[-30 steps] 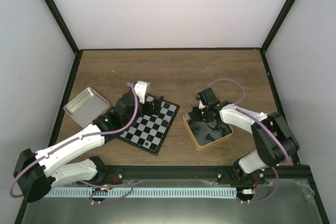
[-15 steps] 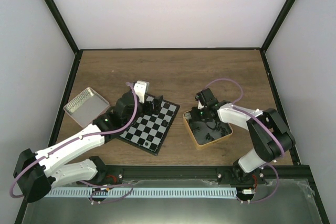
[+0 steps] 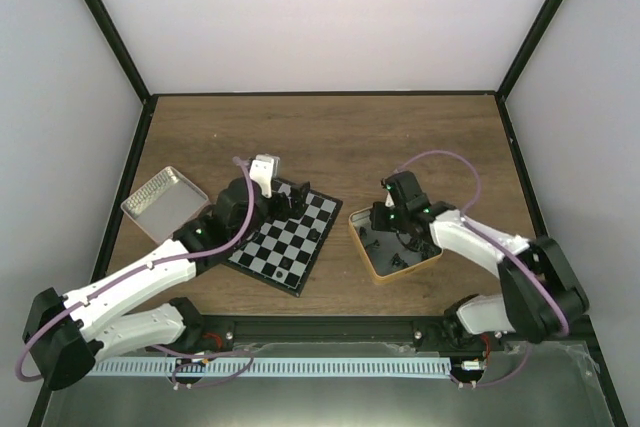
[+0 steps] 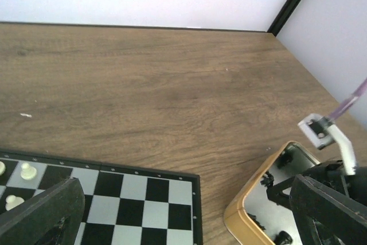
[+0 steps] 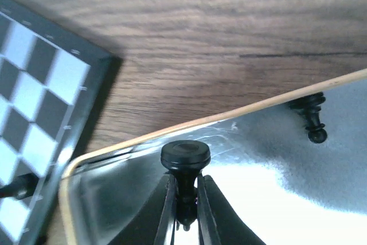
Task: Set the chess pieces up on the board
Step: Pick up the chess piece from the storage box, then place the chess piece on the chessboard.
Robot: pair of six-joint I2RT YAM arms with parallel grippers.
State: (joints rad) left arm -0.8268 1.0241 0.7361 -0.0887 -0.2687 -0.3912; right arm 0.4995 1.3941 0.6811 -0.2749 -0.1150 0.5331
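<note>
The right fingers (image 5: 165,202) are squeezing a black chess piece (image 5: 185,155) by its thin middle; its long way is running straight out along the fingers, with a wide round end sticking out past the tips; I cannot tell which piece it is. They are hanging over the corner of the gold-rimmed tin (image 5: 269,101) that is nearest the board; another black piece (image 5: 310,120) is lying on the tin's floor. The board (image 3: 290,239) is sitting on the counter (image 3: 340,137) just beside the tin, on the robot's left of the held piece; so I think the coming move is needing a short carry to the left over the gold rim, then a tipping so the piece is standing on a square. The left fingers (image 4: 43,216) are spread wide apart with nothing between them, hovering over the board's far side, where a few white pieces (image 4: 26,170) are standing; that arm is nearer the board, but the right arm is the one carrying.
</note>
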